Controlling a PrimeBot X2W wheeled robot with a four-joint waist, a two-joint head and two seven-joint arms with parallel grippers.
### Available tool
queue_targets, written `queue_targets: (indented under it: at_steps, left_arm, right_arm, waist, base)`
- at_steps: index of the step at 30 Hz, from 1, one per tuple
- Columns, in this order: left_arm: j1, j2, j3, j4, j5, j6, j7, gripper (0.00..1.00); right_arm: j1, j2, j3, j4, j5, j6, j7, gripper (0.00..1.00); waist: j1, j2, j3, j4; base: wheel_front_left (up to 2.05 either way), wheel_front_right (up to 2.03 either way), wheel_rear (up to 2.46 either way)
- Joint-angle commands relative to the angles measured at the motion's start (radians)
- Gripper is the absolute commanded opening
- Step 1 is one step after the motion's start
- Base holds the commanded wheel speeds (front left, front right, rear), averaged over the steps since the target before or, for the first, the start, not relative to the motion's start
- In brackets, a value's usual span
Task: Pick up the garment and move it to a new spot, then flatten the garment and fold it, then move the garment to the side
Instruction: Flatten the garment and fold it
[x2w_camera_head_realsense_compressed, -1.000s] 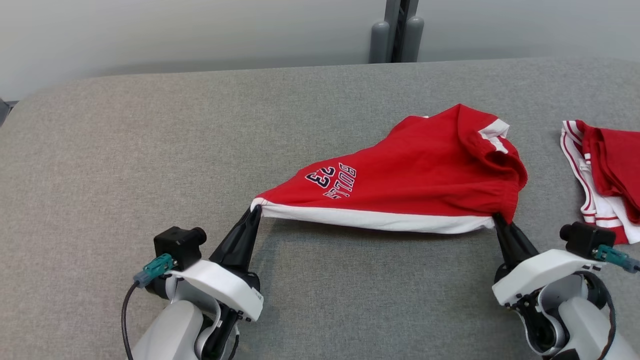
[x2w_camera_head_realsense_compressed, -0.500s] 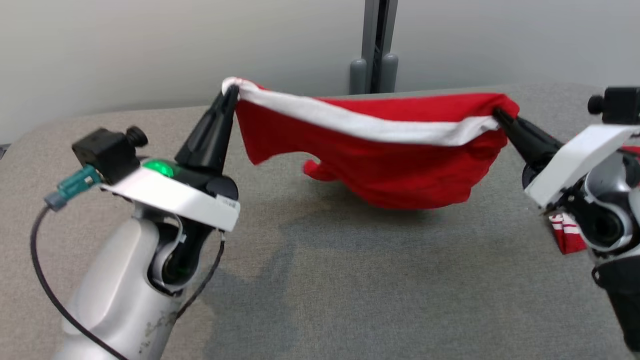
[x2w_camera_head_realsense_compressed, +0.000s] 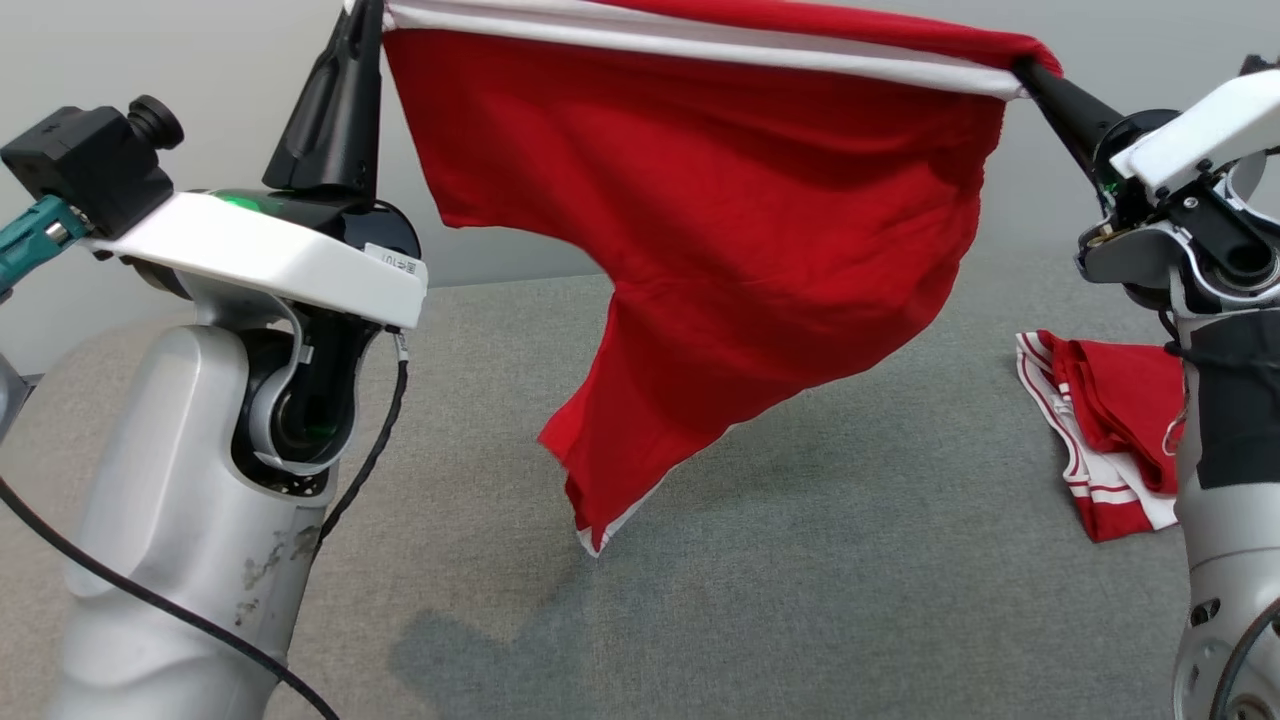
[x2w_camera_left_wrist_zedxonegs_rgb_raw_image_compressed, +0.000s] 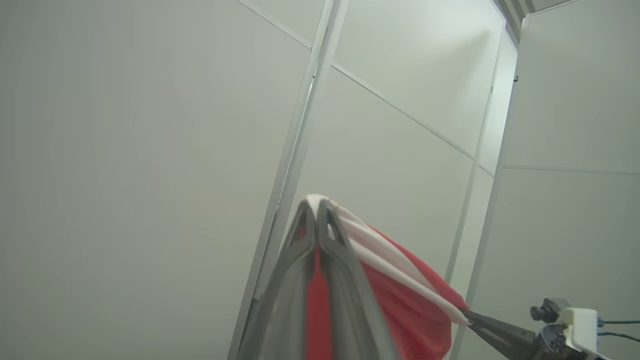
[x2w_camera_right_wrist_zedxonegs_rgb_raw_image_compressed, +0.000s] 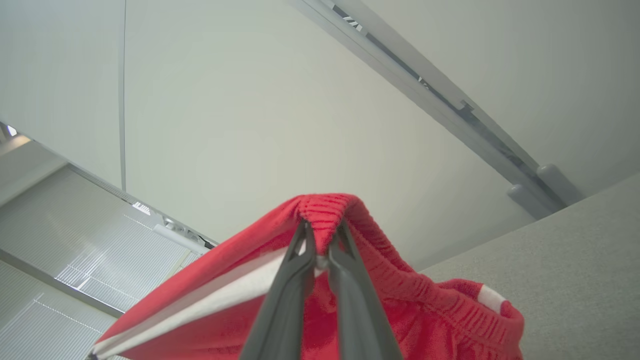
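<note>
Red garment (x2w_camera_head_realsense_compressed: 720, 250) with a white edge band (x2w_camera_head_realsense_compressed: 700, 45) hangs in the air, stretched like a banner between two raised robot claws. The left claw (x2w_camera_head_realsense_compressed: 364, 25) is clamped together on one end of the band, fingers angled upward. The right claw (x2w_camera_head_realsense_compressed: 1025, 72) is clamped on the other end, where the ribbed waistband bunches over its fingertips. A second ago the cloth lay on the grey padded surface (x2w_camera_head_realsense_compressed: 850, 600), pulled taut between the claws low down. Now both arms have lifted it high, and it drapes below the claws, its lowest corner seemingly just clear of the surface. The pick-up step looks done. Carrying it to a new spot, then flattening and folding, remain. The padded surface is what bears things here. On it, well below the right claw, lies a second red and white garment (x2w_camera_head_realsense_compressed: 1110, 420), folded in a small stack.
</note>
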Motion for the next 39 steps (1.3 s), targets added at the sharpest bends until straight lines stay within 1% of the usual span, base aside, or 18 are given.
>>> queue_targets:
  at_steps: [1, 3, 5, 9, 11, 16, 20, 25, 28, 31, 33, 37, 39]
  left_arm:
    - [-0.001, 0.0, 0.009, 0.0, -0.007, 0.012, -0.002, 0.0]
    - [0.015, -0.005, 0.004, -0.007, -0.007, 0.016, -0.004, 0.0]
    - [0.028, -0.006, 0.003, -0.012, -0.009, 0.025, -0.003, 0.0]
    - [0.045, -0.006, -0.013, -0.014, -0.013, 0.022, 0.009, 0.0]
    - [0.051, -0.007, -0.021, -0.012, -0.018, 0.02, 0.023, 0.0]
    - [0.06, -0.003, -0.023, 0.011, -0.036, 0.03, 0.06, 0.0]
    - [0.048, -0.005, -0.014, 0.039, -0.059, 0.035, 0.083, 0.0]
    - [-0.004, -0.015, 0.006, 0.11, -0.109, 0.048, 0.132, 0.0]
    - [-0.081, -0.031, 0.034, 0.178, -0.153, 0.065, 0.175, 0.0]
    - [-0.206, -0.026, 0.041, 0.25, -0.147, 0.073, 0.196, 0.0]
    - [-0.3, -0.039, 0.053, 0.307, -0.153, 0.08, 0.2, 0.0]
    - [-0.518, -0.062, 0.083, 0.417, -0.16, 0.063, 0.166, 0.0]
    - [-0.63, -0.071, 0.103, 0.465, -0.159, 0.053, 0.129, 0.0]
  right_arm:
    - [-0.04, 0.005, -0.084, 0.095, 0.008, 0.0, -0.043, 0.0]
    - [-0.091, 0.017, -0.155, 0.206, 0.024, 0.0, -0.07, 0.0]
    - [-0.151, 0.02, -0.201, 0.303, 0.029, 0.0, -0.102, 0.0]
    - [-0.25, 0.022, -0.205, 0.455, 0.059, 0.0, -0.135, 0.0]
    - [-0.299, 0.022, -0.199, 0.512, 0.088, 0.0, -0.143, 0.0]
    - [-0.372, 0.024, -0.209, 0.565, 0.187, 0.0, -0.151, 0.0]
    - [-0.348, 0.025, -0.184, 0.567, 0.225, 0.0, -0.148, 0.0]
    - [-0.37, 0.024, -0.089, 0.564, 0.25, 0.001, -0.202, 0.0]
    - [-0.405, 0.025, -0.03, 0.564, 0.256, 0.001, -0.233, 0.0]
    - [-0.489, 0.024, 0.011, 0.563, 0.268, 0.001, -0.269, 0.0]
    - [-0.55, 0.024, 0.031, 0.565, 0.275, 0.001, -0.3, 0.0]
    - [-0.708, 0.025, 0.077, 0.565, 0.297, 0.001, -0.353, 0.0]
    - [-0.793, 0.025, 0.104, 0.565, 0.314, 0.001, -0.388, 0.0]
  waist:
    - [0.0, 0.0, -0.011, -0.002]
    - [0.0, 0.0, -0.019, -0.001]
    - [0.0, 0.0, -0.017, -0.001]
    - [0.0, 0.0, -0.013, 0.002]
    - [0.0, 0.0, -0.011, 0.003]
    - [0.0, 0.0, -0.005, 0.003]
    - [0.0, 0.0, 0.006, 0.001]
    - [0.0, 0.0, 0.047, 0.002]
    - [0.0, 0.0, 0.109, 0.012]
    - [0.0, 0.0, 0.2, 0.023]
    - [0.0, 0.0, 0.266, 0.032]
    - [0.0, 0.0, 0.4, 0.049]
    - [0.0, 0.0, 0.466, 0.054]
  base:
    - [0.0, 0.0, 0.0]
    - [0.0, 0.0, 0.0]
    - [0.0, 0.0, 0.0]
    - [0.0, 0.0, 0.0]
    - [0.0, 0.0, 0.0]
    - [0.0, 0.0, 0.0]
    - [0.0, 0.0, 0.0]
    - [0.0, 0.0, 0.0]
    - [0.0, 0.0, 0.0]
    - [0.0, 0.0, 0.0]
    - [0.0, 0.0, 0.0]
    - [0.0, 0.0, 0.0]
    - [0.0, 0.0, 0.0]
